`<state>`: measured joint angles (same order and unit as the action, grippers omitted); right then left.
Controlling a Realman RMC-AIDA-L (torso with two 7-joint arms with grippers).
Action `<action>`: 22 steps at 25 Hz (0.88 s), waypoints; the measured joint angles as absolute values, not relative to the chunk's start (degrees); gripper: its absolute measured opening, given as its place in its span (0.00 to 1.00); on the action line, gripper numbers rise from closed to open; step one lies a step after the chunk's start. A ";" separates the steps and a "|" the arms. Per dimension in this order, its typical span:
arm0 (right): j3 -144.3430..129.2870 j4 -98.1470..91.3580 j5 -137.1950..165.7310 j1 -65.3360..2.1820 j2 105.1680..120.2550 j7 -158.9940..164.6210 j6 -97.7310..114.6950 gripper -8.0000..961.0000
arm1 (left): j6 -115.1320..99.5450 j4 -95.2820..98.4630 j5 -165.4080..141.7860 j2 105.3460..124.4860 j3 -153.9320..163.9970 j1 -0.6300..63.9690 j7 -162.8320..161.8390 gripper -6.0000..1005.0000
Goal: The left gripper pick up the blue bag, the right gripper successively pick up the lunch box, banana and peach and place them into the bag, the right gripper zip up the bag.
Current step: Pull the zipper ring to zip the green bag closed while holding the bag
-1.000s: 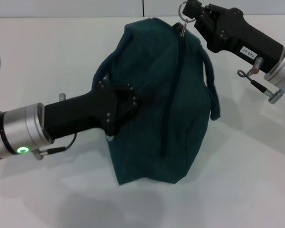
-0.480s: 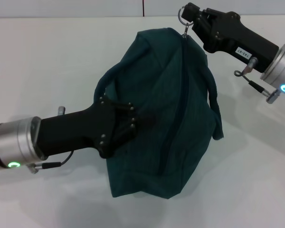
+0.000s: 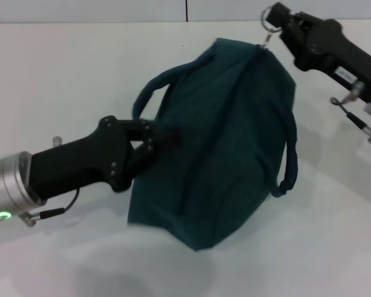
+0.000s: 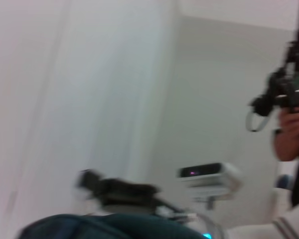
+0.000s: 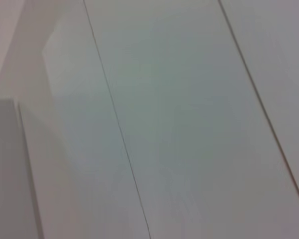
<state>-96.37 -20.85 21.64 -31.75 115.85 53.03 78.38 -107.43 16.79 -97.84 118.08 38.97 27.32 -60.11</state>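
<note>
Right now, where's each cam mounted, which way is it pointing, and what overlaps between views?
Head: on the robot's head, looking forward and down at the white table; shows the left gripper clamped on the blue bag and the right gripper on the zip ring.
Left wrist: on the left arm, facing across the room; no own fingers show.
Right wrist: on the right arm, facing blank white panels; no robot parts.
Shared: head and left wrist both see the bag and the right arm.
</note>
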 joint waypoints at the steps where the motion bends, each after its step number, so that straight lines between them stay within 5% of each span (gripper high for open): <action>1: -95.96 -20.86 21.61 -31.02 115.79 53.04 79.69 0.12 | -106.33 16.79 -97.80 118.18 38.48 27.03 -60.24 0.08; 11: -95.65 -20.81 21.47 -26.71 115.94 57.04 86.76 0.13 | -99.02 16.79 -96.48 119.23 37.96 26.51 -61.37 0.08; 22: -95.44 -20.58 21.47 -27.55 115.90 57.43 86.02 0.13 | -98.04 18.16 -91.18 119.02 37.73 26.17 -64.52 0.30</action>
<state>-95.44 -20.58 21.47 -27.55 115.90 57.43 86.02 -98.04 18.16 -91.18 119.02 37.73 26.17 -64.52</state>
